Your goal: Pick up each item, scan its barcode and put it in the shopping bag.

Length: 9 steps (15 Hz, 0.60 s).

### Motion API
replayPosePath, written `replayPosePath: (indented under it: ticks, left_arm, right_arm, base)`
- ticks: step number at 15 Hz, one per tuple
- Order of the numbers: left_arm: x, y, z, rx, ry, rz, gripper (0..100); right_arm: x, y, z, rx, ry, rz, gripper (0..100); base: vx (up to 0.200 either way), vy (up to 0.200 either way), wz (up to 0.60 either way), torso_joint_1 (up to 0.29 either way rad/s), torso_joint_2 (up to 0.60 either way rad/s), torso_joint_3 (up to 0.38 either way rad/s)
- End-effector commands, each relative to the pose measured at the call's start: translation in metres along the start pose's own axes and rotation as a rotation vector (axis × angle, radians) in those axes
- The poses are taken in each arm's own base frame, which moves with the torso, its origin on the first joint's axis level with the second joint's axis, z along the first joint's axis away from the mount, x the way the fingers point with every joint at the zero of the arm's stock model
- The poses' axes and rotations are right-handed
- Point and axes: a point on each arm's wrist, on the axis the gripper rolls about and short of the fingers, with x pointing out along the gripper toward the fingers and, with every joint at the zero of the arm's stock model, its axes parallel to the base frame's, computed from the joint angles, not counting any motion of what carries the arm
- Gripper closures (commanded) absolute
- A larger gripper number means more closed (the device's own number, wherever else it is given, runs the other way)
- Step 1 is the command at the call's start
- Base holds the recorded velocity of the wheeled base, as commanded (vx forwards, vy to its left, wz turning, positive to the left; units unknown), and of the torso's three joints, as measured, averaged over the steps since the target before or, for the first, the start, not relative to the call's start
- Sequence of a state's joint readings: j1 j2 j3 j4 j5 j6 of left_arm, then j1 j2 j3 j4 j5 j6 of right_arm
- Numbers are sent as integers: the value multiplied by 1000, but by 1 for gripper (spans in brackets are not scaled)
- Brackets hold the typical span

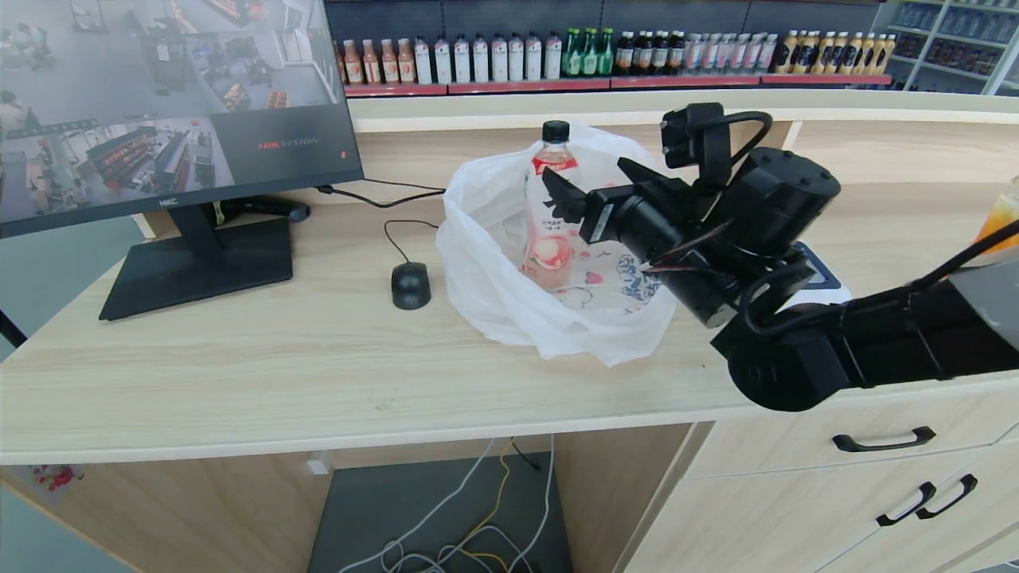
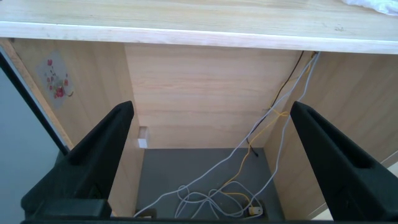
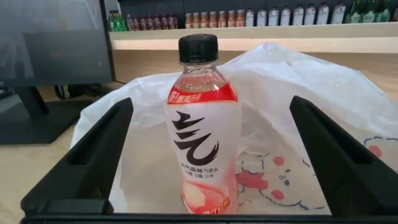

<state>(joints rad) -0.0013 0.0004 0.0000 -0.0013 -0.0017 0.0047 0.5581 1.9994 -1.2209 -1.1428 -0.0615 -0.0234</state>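
Right wrist view puts the bottle upright inside the shopping bag, between the wide-spread fingers of your right claw. That claw is open and touches neither side, so I judge the bottle bagged and free to be left. Head view adds that the bag sits on the surface, just right of the mouse. Left wrist view shows your left claw open and empty, higher than the surface, facing loose cables beneath its edge.
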Motion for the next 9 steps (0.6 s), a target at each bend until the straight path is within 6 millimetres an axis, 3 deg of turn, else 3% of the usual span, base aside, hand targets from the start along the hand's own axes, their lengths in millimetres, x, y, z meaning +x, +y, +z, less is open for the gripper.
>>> replayPosePath:
  ticks: [1, 4, 7, 9]
  left_arm:
    - [0, 0, 0, 0, -1, 0, 0]
    - [0, 0, 0, 0, -1, 0, 0]
    - [0, 0, 0, 0, -1, 1, 0]
    - [0, 0, 0, 0, -1, 3, 0]
  right_arm:
    - [-29, -2, 26, 22, -38, 3, 0]
    - [-63, -3, 10, 60, -114, 4, 0]
    - [-104, -5, -2, 58, -42, 3, 0]
    - [-119, -7, 6, 68, -36, -1, 0]
  base:
    - [0, 0, 0, 0, 0, 0]
    - [0, 0, 0, 0, 0, 0]
    - [0, 0, 0, 0, 0, 0]
    - [0, 0, 0, 0, 0, 0]
